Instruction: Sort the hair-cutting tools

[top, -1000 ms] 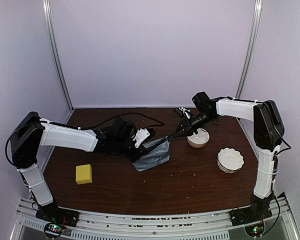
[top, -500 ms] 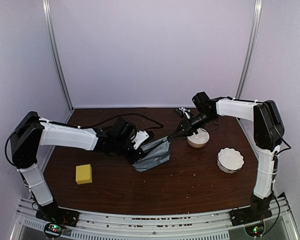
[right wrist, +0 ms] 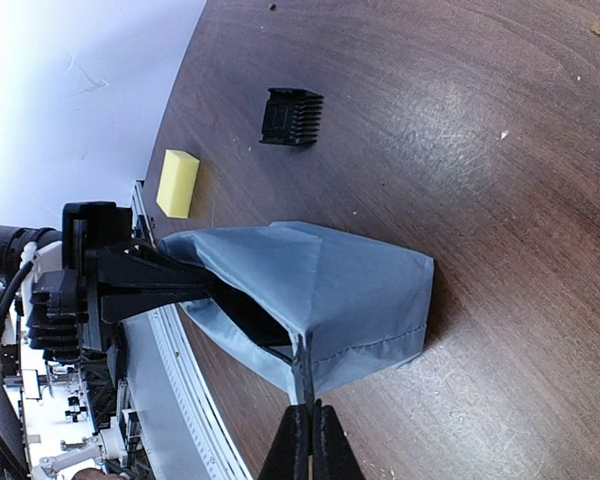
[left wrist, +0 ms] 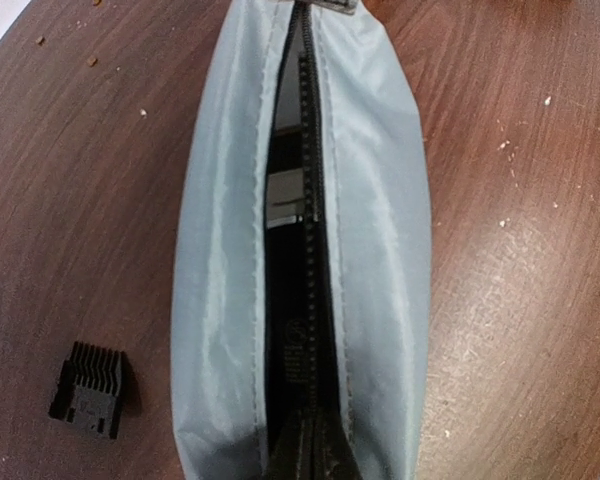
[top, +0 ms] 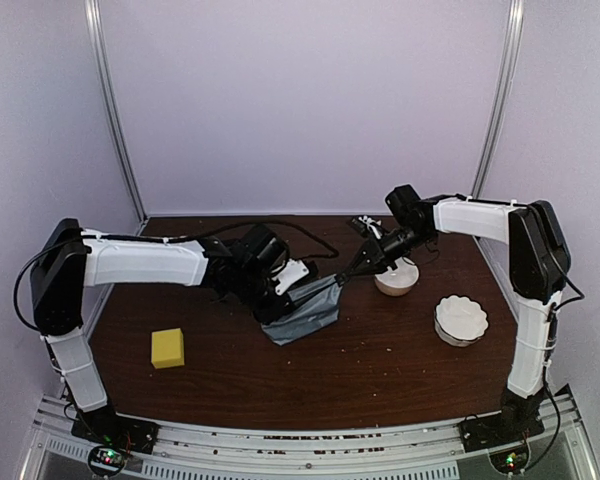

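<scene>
Desk (top: 380, 370) carries everything. The soft grey pouch (left wrist: 380, 200) is held by the right claw alone. Left claw (left wrist: 308, 442) is reaching into the open zip, right claw (right wrist: 305, 445) pinched shut on the end seam. We judge the pouch floppy and best held by its ends. The tiny attachment (left wrist: 90, 390) lies on the desk beside the left claw, clear of the pouch. It is likely light, stiff plastic, so grip across its flat sides. Only the left wrist view shows dark tools (left wrist: 286, 330) inside the zip gap; which ones, we cannot tell.
</scene>
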{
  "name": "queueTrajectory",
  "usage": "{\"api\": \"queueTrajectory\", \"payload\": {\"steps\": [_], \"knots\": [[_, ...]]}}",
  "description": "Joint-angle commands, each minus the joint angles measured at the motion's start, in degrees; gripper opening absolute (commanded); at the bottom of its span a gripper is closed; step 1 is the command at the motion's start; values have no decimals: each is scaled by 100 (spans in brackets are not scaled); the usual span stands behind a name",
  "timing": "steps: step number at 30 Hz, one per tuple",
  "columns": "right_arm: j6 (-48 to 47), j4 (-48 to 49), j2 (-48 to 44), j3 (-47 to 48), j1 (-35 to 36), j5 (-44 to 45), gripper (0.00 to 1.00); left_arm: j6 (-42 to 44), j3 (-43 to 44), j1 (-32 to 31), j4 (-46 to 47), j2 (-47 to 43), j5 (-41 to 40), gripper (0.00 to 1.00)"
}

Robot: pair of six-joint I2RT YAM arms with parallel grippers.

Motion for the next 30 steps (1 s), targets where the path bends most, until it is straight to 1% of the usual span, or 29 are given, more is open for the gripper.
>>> {"api": "queueTrajectory", "payload": {"steps": [1, 4, 7, 11, 13, 17, 19, 24, 27, 30], "knots": [[-75, 90, -228, -64, -24, -84, 0, -310, 331, -29, -740, 51, -171, 6], [-77, 84, -215, -52, -6, -105, 0, -361, 357, -96, -781, -87, -238, 18], [-75, 75, -224, -52, 5, -114, 0, -421, 398, -134, -781, -293, -286, 23], [-112, 52, -260, -64, 7, -120, 0, -722, 370, -145, -781, -810, -341, 24], [-167, 4, -292, -72, 7, -110, 0, -1041, 225, -145, -712, -1190, -598, 26], [-311, -110, -350, -105, -30, -67, 0, -1818, -395, -145, -438, -2003, -1265, 28], [-337, -122, -355, -167, -81, -44, 0, -2109, -603, -144, -450, -2269, -1445, 29], [-411, -284, -414, -290, -319, 118, 0, -2596, -1105, -145, -464, -2573, -1732, 28], [-788, -632, -662, -462, -378, 426, 0, -3132, -1391, -137, -440, -2676, -2063, 29], [-897, -446, -1070, -894, -371, 653, 0, -3423, -1668, -136, -126, -2752, -1904, 29]]}}
